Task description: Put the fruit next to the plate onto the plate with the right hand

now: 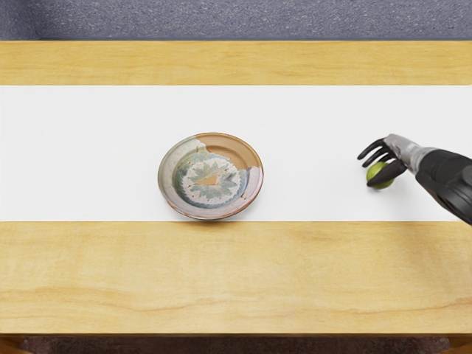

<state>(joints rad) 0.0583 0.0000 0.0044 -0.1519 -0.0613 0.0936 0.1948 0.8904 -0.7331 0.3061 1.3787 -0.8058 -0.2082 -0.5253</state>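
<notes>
A small green round fruit (377,175) lies on the white runner far to the right of the plate. My right hand (376,165) comes in from the right edge and sits right over the fruit. Its dark fingers (371,153) are spread above the fruit's far side and the thumb crosses its near side, partly hiding it. The fingers do not look closed around it. The glazed ceramic plate (175,164), brown-rimmed with a blue-green leaf pattern, sits at the middle of the runner with nothing on it. The left arm is out of view.
The white runner (88,155) crosses the wooden table (221,273) from left to right. Bare runner lies between the plate and the fruit. The table's far edge borders grey floor at the top.
</notes>
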